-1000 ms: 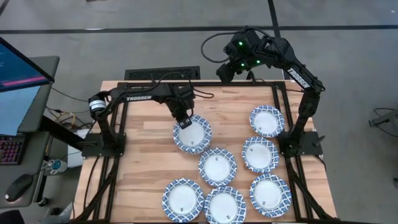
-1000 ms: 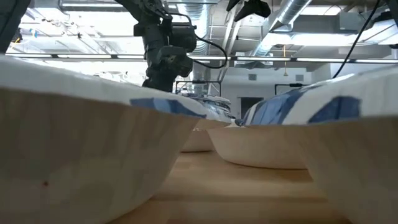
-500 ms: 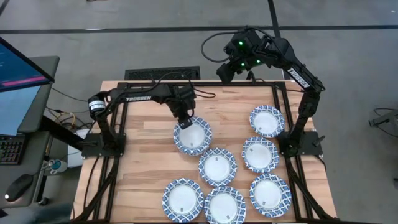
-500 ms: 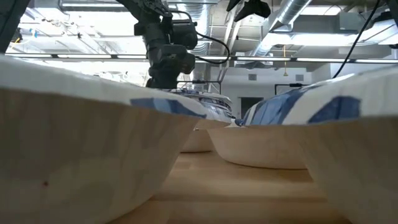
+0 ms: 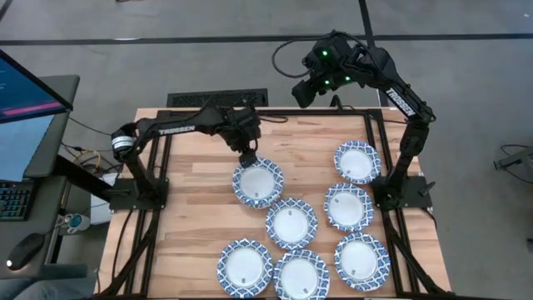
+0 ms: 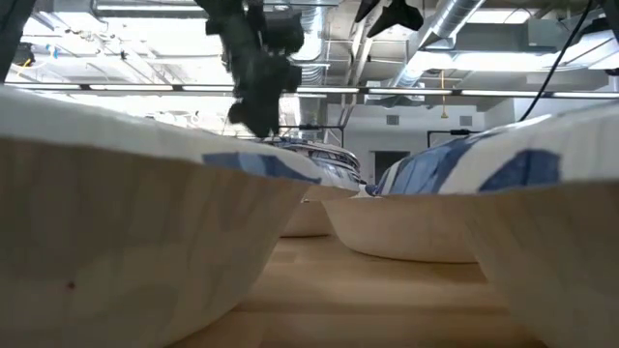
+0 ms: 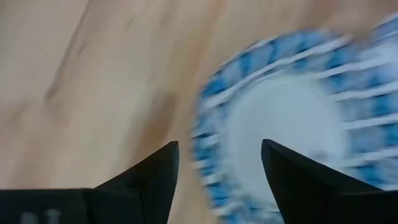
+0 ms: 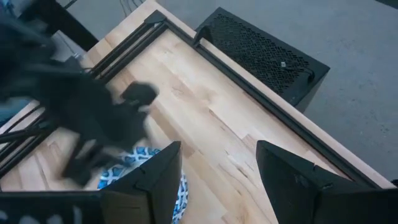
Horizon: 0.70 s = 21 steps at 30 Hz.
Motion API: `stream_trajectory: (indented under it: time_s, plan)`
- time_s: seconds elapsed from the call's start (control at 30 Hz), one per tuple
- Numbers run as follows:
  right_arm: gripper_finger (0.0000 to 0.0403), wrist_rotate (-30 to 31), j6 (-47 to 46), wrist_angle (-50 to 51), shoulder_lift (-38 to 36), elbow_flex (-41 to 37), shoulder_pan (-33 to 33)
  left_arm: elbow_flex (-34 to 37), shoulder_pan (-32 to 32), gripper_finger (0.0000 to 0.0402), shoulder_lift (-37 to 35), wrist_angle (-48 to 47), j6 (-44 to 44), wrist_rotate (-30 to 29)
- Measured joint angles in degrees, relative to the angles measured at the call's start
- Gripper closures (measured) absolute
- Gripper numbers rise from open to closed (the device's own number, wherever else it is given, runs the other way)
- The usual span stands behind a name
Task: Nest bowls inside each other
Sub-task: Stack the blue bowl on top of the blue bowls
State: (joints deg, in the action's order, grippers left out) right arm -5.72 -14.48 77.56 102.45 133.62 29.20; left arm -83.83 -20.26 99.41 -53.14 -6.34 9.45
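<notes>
Seven blue-rimmed white bowls stand on the wooden table (image 5: 191,208). One bowl (image 5: 257,183) is at the centre, and it shows blurred in the left wrist view (image 7: 292,124). The others (image 5: 291,222) (image 5: 357,161) (image 5: 347,206) lie to the right and near side of it. My left gripper (image 5: 247,157) is open and empty, above that central bowl's far-left rim (image 7: 208,130). In the low view my left gripper (image 6: 253,97) stands above the bowls. My right gripper (image 5: 305,90) is open and empty, raised high over the table's far edge.
Three more bowls (image 5: 245,267) (image 5: 301,275) (image 5: 361,260) line the near edge and fill the low view's foreground (image 6: 126,203). Bare wood lies on the table's left half. A black box (image 8: 261,50) stands beyond the far edge, a monitor (image 5: 25,92) to the left.
My left gripper has risen and gone a little toward the table's far edge, away from the central bowl's rim. The bowl has stayed where it was.
</notes>
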Motion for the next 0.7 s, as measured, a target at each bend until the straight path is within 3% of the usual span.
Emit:
stream_trajectory:
  time_s: [0.1,0.17,0.33,0.43,0.57,0.7]
  plan:
    - [0.0173,0.0,-0.02,-0.02,0.0,0.0,1.02,-1.83,2.6,0.019,-2.53,0.72,-1.68,4.9]
    - [0.0173,-0.02,-0.02,-0.05,0.0,0.0,1.74,-2.13,5.31,0.0206,-3.72,1.14,-1.81,4.69]
    - [0.0173,-0.2,-0.04,-1.11,-0.02,0.0,3.61,-2.08,12.16,0.0275,-2.96,-2.0,0.48,-5.67]
    - [0.0173,-0.2,-0.07,-1.93,-0.02,0.0,4.49,-1.97,14.62,0.0323,-2.35,-2.64,0.67,-8.67]
    - [0.0173,-0.44,-0.48,-2.23,-0.02,0.0,5.26,-2.06,15.87,0.0386,-2.6,-1.86,0.62,-5.44]
    - [0.0173,-0.8,-0.5,-2.11,-0.02,0.0,5.46,0.28,17.06,0.0394,-2.64,0.35,-1.63,-2.71]
